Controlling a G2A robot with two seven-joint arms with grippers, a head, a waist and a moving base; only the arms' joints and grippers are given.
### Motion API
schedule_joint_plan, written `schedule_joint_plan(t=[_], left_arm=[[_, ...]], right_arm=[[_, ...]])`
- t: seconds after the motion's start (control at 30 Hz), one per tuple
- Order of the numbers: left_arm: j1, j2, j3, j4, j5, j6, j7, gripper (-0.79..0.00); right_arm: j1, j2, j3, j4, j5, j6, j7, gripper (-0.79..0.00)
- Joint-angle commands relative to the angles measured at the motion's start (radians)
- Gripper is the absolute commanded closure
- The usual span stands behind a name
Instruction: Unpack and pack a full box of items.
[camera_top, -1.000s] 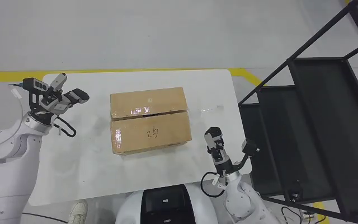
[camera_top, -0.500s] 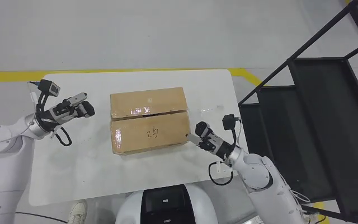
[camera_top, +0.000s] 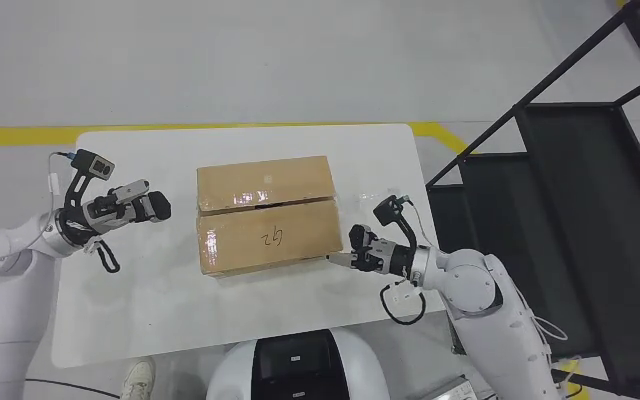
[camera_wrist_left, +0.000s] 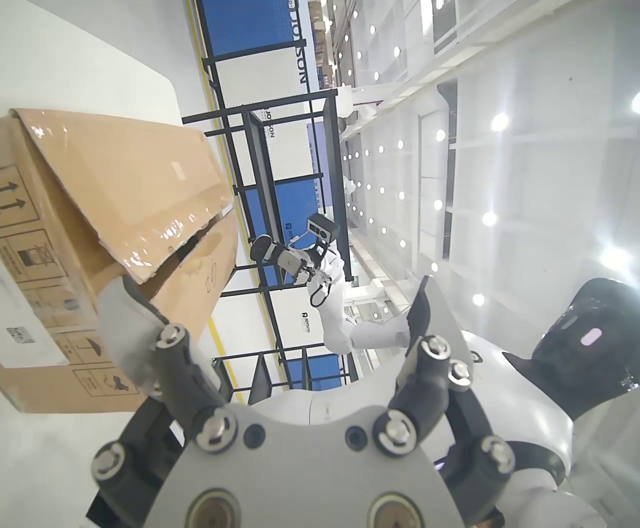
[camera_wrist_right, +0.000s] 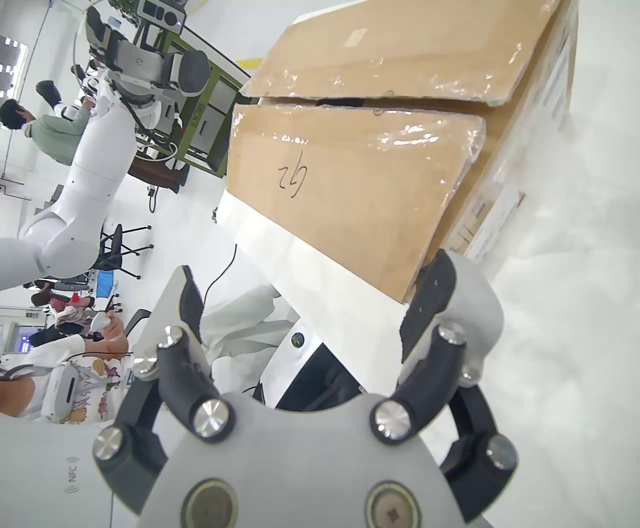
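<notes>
On the white table (camera_top: 140, 300) we see the cardboard box (camera_top: 265, 215) at centre, flaps down (contents hidden). The left gripper (camera_top: 158, 207) and right gripper (camera_top: 338, 260) flank it, both with jaws spread.

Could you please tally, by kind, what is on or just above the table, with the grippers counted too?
Cardboard box: 1
Grippers: 2 (left gripper, right gripper)
Total: 3
</notes>
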Motion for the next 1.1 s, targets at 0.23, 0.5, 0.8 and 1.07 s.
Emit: schedule_joint_plan(t=[0.23,0.5,0.8,1.07], left_arm=[[0.0,0.0,0.0,0.0,0.0,0.0,0.0,-0.785],[0.0,0.0,0.0,0.0,0.0,0.0,0.0,-0.785],[0.0,0.0,0.0,0.0,0.0,0.0,0.0,-0.785],[0.0,0.0,0.0,0.0,0.0,0.0,0.0,-0.785]], right_arm=[[0.002,0.0,-0.001,0.0,-0.003,0.001,-0.001,-0.785],[0.138,0.001,-0.034,0.103,0.022,0.021,-0.028,-0.785],[0.279,-0.001,-0.115,0.252,0.053,0.037,-0.008,-0.785],[0.312,0.003,-0.151,0.315,0.101,-0.023,0.034,-0.785]])
